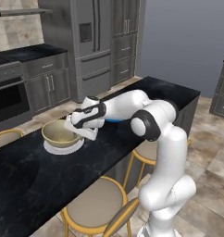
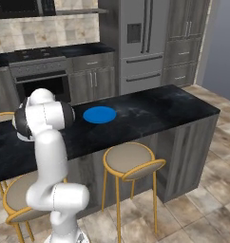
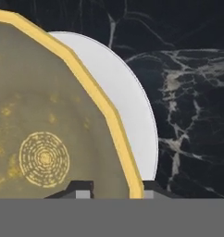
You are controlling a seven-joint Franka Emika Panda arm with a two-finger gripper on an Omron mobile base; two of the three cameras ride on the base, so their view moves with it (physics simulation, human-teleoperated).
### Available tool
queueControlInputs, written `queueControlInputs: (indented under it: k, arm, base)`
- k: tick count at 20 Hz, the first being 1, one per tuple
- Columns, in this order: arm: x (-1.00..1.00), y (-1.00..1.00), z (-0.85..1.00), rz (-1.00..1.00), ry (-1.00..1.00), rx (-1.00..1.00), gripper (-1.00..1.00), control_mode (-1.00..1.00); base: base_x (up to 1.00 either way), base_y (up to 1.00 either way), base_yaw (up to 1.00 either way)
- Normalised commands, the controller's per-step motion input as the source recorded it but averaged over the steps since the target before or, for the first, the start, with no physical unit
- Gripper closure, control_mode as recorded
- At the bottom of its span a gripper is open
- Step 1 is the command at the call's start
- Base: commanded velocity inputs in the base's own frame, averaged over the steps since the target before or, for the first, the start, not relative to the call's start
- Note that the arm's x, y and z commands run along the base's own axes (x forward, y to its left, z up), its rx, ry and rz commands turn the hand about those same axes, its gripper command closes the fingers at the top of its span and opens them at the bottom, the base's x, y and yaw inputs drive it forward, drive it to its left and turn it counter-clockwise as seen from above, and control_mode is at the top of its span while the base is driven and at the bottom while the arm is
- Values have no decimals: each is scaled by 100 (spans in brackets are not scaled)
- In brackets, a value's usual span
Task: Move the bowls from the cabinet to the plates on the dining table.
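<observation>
The tan bowl (image 1: 58,132) with its yellow rim sits upright on the white plate (image 1: 63,149) on the black marble dining table (image 1: 35,180). My gripper (image 1: 88,134) is at the bowl's right rim. In the hand view the bowl (image 3: 44,129) covers most of the white plate (image 3: 130,106), and my gripper (image 3: 115,190) straddles the rim, one fingertip (image 3: 81,189) inside with a gap to the rim, the other just outside. The jaws stand slightly open. The bright blue plate (image 2: 100,114) lies bare further along the table (image 2: 155,107). The cabinet and the other bowl are out of view.
Yellow-framed stools (image 1: 93,203) (image 2: 129,159) stand along the table's near side, another (image 1: 5,136) at the far left. Behind are the oven (image 2: 41,83), the fridge (image 1: 93,41) and grey drawer units (image 2: 181,52). The table's end (image 2: 207,109) is to the right.
</observation>
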Motion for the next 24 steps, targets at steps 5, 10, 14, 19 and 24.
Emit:
queueControlInputs:
  k: [5, 10, 14, 19, 24]
  arm:
    - [0, -11, 12, 0, 1, -1, -100, -100]
    - [0, -9, 47, 1, 3, 4, -100, -100]
    - [-3, -19, 47, 1, 2, 4, -100, -100]
    - [-25, -27, 33, 0, -1, 3, -100, -100]
    - [-41, -32, 38, -1, -1, 7, -100, -100]
  base:
    - [0, 0, 0]
    - [0, 0, 0]
    - [0, 0, 0]
    - [0, 0, 0]
    - [0, 0, 0]
